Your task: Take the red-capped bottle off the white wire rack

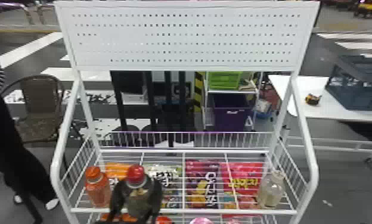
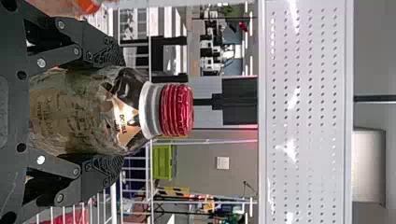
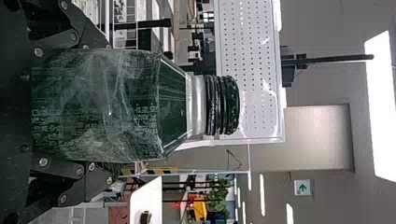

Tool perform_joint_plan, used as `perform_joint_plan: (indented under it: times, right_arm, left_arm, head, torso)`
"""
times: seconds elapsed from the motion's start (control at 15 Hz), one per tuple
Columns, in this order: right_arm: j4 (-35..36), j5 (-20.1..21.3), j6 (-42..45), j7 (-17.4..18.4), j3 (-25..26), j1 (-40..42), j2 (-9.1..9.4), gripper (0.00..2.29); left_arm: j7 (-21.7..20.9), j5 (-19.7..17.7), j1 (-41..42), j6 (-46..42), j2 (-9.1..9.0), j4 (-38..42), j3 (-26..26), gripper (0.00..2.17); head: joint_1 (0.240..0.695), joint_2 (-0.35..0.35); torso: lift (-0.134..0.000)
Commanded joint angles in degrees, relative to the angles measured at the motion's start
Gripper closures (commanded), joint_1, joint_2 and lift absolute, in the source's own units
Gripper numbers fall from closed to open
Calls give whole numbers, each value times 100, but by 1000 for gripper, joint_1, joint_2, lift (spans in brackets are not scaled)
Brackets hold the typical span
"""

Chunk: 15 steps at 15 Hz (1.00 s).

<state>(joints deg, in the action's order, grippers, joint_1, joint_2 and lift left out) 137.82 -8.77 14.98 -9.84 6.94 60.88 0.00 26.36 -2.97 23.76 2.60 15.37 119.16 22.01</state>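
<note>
Pickup looks done: our left gripper (image 2: 118, 111) pinches the red-capped bottle (image 1: 138, 193); clearing the rack (image 1: 182, 211) beyond it likely remains. Our right gripper (image 3: 112, 109) clasps a dark-capped bottle (image 3: 140, 106).

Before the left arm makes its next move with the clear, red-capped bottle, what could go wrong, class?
Swinging toward the robot's left, the left gripper might knock the orange-capped bottle of orange drink close beside it. Pulled out low, the red-capped bottle could catch the rack's white front rail. The right gripper also holds a dark green, black-capped bottle, so careless arm moves might bump the two together.
</note>
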Motion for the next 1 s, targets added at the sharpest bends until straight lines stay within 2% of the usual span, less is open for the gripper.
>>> perform_joint_plan:
  times: [0.0,0.13,0.33,0.47,0.6,0.93]
  right_arm:
    - [17,24,0,0,-17,12,5,1217]
    - [61,51,0,0,-26,29,5,1217]
    - [96,68,-35,0,-35,29,5,1217]
    - [96,86,-123,9,-35,-15,5,1214]
    - [87,104,-123,9,-79,-50,5,1217]
    - [61,104,-193,9,-105,-111,5,1214]
  left_arm:
    - [-52,42,524,70,54,564,-522,1794]
    - [-158,-116,885,-17,45,863,-1085,1794]
    - [-395,-547,1254,-35,-8,1153,-1972,1794]
    - [-667,-775,1500,-17,-60,1382,-2429,1794]
    - [-694,-801,1553,70,-113,1461,-2588,1794]
    - [-729,-766,1544,88,-157,1435,-2579,1794]
  head:
    - [499,0]
    - [499,0]
    - [499,0]
    - [499,0]
    - [499,0]
    - [499,0]
  torso:
    - [0]
    - [0]
    - [0]
    - [0]
    - [0]
    - [0]
